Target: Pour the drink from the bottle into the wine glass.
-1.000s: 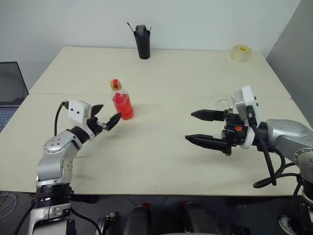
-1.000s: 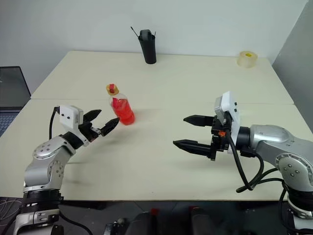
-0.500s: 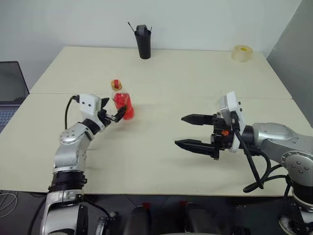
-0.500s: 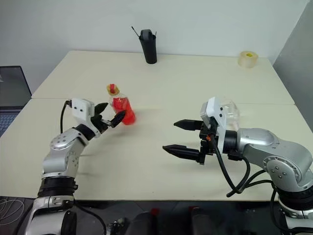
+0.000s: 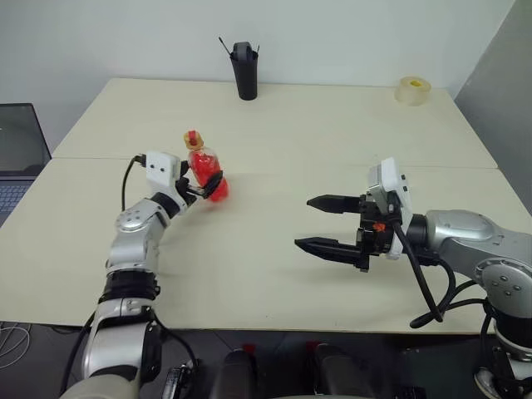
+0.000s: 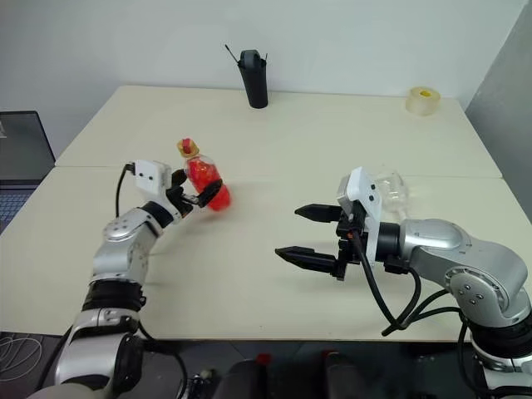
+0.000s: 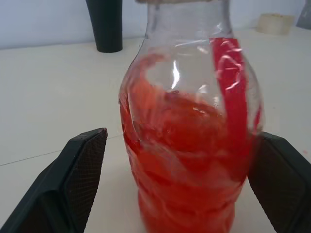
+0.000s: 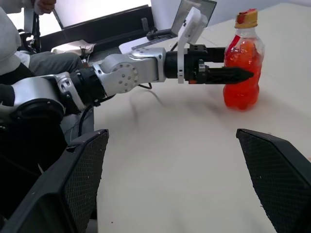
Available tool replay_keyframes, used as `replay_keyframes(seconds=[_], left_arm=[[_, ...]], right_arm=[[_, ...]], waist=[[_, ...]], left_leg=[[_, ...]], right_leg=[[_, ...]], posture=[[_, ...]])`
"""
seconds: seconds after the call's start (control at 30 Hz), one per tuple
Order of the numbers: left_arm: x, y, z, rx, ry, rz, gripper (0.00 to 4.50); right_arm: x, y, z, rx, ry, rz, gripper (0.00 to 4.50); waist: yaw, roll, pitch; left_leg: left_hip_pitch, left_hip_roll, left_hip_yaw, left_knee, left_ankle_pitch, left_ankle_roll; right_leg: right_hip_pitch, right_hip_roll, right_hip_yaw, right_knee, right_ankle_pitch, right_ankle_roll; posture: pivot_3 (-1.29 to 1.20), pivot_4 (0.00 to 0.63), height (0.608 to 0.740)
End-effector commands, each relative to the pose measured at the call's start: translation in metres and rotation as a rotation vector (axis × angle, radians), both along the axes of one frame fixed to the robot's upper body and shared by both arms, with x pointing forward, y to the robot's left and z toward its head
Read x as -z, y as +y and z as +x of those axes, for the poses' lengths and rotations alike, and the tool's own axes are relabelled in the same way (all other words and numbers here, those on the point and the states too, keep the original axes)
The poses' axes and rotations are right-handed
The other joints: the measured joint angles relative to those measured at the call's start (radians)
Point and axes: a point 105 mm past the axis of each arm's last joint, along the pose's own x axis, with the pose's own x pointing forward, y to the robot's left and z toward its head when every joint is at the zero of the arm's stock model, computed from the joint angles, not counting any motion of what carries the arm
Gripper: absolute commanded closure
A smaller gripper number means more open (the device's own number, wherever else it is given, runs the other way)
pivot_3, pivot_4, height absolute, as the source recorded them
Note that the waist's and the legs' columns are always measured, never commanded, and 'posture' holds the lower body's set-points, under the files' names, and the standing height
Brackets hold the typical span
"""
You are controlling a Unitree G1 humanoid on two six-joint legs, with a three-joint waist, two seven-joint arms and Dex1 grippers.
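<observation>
On the cream table [image 5: 274,125], toward its left side, the left gripper [image 5: 202,184] has its two black fingers spread wide on either side of the bottle [image 5: 204,173], which stands upright between them with red drink [image 7: 184,170] inside and a gap showing beside only the left finger. Further right, the right gripper [image 5: 322,224] hovers above the tabletop, fingers wide apart and holding nothing. Just behind its wrist stands the wine glass [image 6: 389,186].
</observation>
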Motion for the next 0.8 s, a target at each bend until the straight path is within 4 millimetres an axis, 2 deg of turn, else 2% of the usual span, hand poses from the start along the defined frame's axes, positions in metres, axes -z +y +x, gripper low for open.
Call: replay_keyframes(seconds=[0.03,0.17,0.33,0.43,0.57,0.67,0.8], left_arm=[[-0.007,-0.007,0.01,0.019,-0.039,0.015,0.0],[-0.011,-0.013,0.021,0.013,-0.056,-0.014,0.0],[-0.013,-0.018,0.029,0.011,-0.066,-0.019,0.0],[-0.014,-0.021,0.031,0.018,-0.066,-0.033,0.6],[-0.014,-0.022,0.032,0.025,-0.065,-0.034,1.71],[-0.013,-0.021,0.031,0.029,-0.065,-0.032,2.01],[-0.006,-0.027,0.025,0.103,-0.043,-0.019,2.05]], right_arm=[[-0.007,0.002,-0.005,-0.017,-0.04,0.008,0.01],[-0.009,0.002,-0.003,-0.001,-0.053,0.008,0.01],[-0.019,0.003,0.029,0.182,-0.146,0.073,0.01],[-0.018,0.003,0.041,0.256,-0.161,0.104,0.0],[-0.01,0.003,0.051,0.314,-0.157,0.117,0.0],[-0.007,0.003,0.053,0.329,-0.161,0.11,0.0],[-0.002,-0.003,0.053,0.339,-0.1,0.082,0.0]], waist=[[0.0,0.0,0.0],[-0.001,0.0,0.0],[-0.003,0.0,0.0],[-0.002,0.0,0.0],[-0.002,0.0,0.0],[-0.002,0.0,0.0],[-0.002,0.0,0.0]], left_leg=[[0.0,0.0,0.0,0.0,0.0,0.0],[0.0,-0.001,0.0,0.0,0.0,0.0],[0.0,-0.002,0.0,0.0,0.0,0.0],[0.0,-0.002,0.0,0.0,0.0,0.0],[0.0,-0.001,0.0,0.0,0.0,0.0],[0.0,-0.001,0.0,0.0,0.0,0.0],[0.0,-0.001,0.0,0.0,0.0,0.0]], right_leg=[[0.0,0.0,0.0,0.0,0.0,0.0],[0.0,0.001,0.0,0.0,0.0,0.0],[0.0,0.001,0.0,0.0,0.0,0.0],[0.0,0.001,0.0,0.0,0.0,0.0],[0.0,0.001,0.0,0.0,0.0,0.0],[0.0,0.001,0.0,0.0,0.0,0.0],[-0.001,0.001,0.0,0.0,0.0,0.0]], posture=[[0.0,0.15,0.74],[0.0,0.15,0.74],[0.0,0.15,0.74],[0.0,0.15,0.74],[0.0,0.15,0.74],[0.0,0.15,0.74],[0.0,0.15,0.74]])
